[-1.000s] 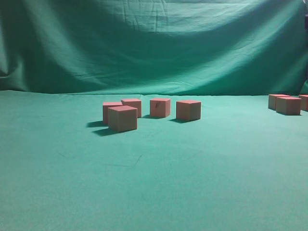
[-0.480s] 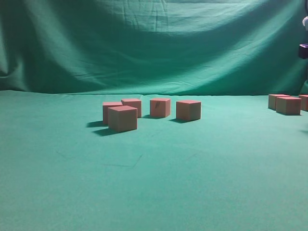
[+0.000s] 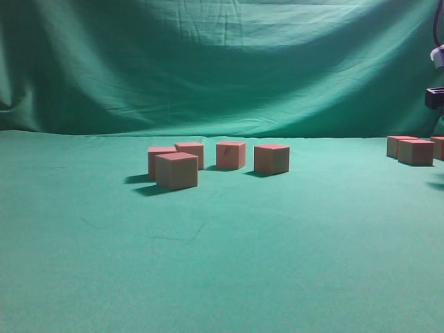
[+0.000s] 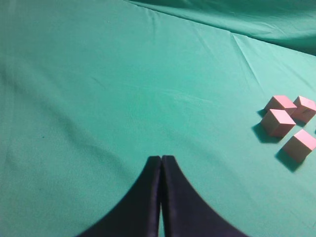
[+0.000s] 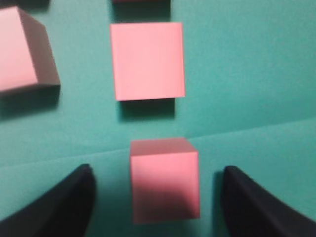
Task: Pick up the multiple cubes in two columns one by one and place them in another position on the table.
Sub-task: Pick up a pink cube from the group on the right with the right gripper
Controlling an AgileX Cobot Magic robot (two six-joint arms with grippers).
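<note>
Between the spread jaws of the right gripper (image 5: 157,205), a cube (image 5: 165,185) is sitting untouched on the table (image 5: 247,74); at 12 o'clock, another cube (image 5: 147,60) is lying; the left gripper (image 4: 161,163) is staying pressed together.

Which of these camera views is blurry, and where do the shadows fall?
Right wrist view: soft and blurred, the cube between the fingertips shaded along its upper edge. Exterior view: fairly sharp, the cubes casting shadows to their left on the table. Left wrist view: clear, with dark shadows beside the cubes there.

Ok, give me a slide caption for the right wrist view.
Right gripper open astride a pink-topped cube on the green table, with more cubes beyond.
</note>
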